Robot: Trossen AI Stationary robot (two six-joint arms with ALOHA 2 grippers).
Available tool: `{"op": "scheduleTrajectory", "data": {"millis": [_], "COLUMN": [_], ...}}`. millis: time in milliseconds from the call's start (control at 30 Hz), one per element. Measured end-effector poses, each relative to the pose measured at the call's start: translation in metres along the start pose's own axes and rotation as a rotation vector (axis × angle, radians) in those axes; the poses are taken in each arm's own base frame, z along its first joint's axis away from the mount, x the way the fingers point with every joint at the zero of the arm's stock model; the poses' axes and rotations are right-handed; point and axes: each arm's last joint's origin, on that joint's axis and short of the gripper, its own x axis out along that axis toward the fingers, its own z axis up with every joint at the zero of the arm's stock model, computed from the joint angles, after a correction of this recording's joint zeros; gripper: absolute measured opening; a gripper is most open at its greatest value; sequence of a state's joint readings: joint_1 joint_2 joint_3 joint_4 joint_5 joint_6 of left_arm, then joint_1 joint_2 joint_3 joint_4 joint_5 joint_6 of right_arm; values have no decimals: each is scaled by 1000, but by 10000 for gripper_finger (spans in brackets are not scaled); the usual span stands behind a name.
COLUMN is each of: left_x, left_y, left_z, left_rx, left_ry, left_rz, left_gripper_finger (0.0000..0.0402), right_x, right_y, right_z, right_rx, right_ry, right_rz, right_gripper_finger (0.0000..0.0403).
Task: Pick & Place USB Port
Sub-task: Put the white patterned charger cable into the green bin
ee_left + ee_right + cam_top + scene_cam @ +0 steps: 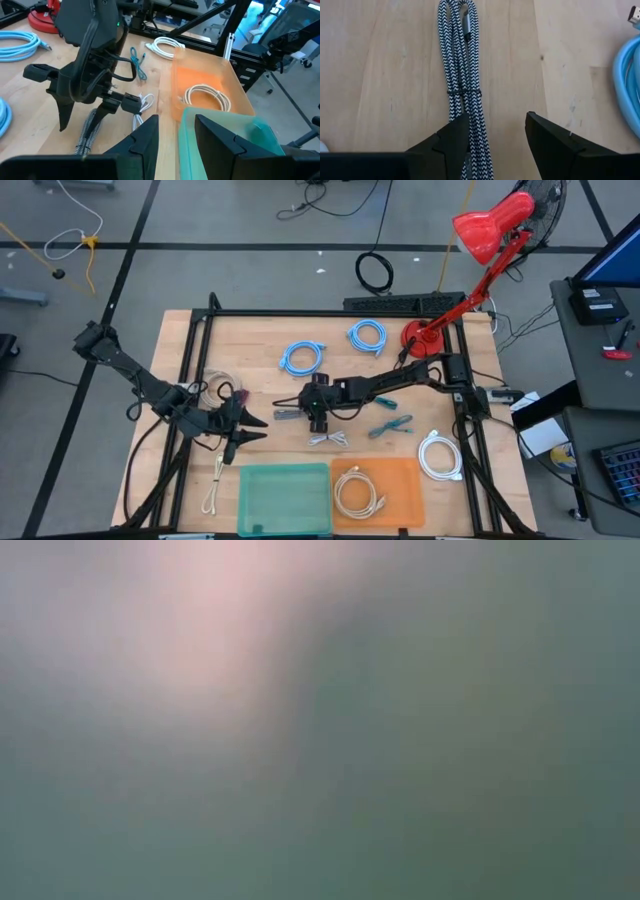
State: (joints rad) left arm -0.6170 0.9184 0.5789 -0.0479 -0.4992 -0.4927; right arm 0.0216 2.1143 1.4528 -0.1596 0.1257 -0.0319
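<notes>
A black-and-white braided cable (pixel 462 65), bundled and tied at its middle, lies flat on the wooden table with a metal plug (pixel 465 22) at its far end. My right gripper (pixel 495 137) is open just above it and slants down. The cable runs under the inner edge of one finger (pixel 452 142), and the other finger (pixel 550 142) stands over bare wood. The high view shows this gripper (pixel 315 418) at the table's middle, next to the cable (pixel 285 415). My left gripper (pixel 175 145) hovers open at the table's left (pixel 252 428) and holds nothing. My right gripper has one finger (pixel 457 137) right over the braided cable's near half (pixel 470 117), coming from above at a slant, along the bundle. I cannot tell whether the finger touches the cable. The cable lies flat on the table.
A green tray (pixel 285 498) and an orange tray (pixel 400 480) holding a white cable stand at the near edge. A grey-white cable (pixel 327 440), a teal cable (pixel 390 425), a white coil (pixel 440 455) and two blue coils (pixel 300 357) lie around. A red lamp (pixel 480 240) stands far right.
</notes>
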Motion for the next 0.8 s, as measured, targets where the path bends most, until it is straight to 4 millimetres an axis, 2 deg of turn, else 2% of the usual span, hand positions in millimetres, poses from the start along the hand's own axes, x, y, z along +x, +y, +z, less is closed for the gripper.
{"op": "scheduleTrajectory", "data": {"millis": [200,400,533,800], "left_x": [0,0,0,0], "left_y": [0,0,0,0], "left_z": [0,0,0,0], "left_rx": [1,0,0,0], "left_ry": [0,0,0,-1], "left_rz": [0,0,0,0], "left_gripper_finger": [129,129,129,129], "right_x": [-8,-11,-7,3], "right_y": [1,18,24,19], "right_z": [7,8,4,-6], "right_rx": [81,50,25,22], "right_ry": [-47,-48,-31,6], "right_rz": [40,137,84,-26], "right_gripper_finger": [186,191,190,190]}}
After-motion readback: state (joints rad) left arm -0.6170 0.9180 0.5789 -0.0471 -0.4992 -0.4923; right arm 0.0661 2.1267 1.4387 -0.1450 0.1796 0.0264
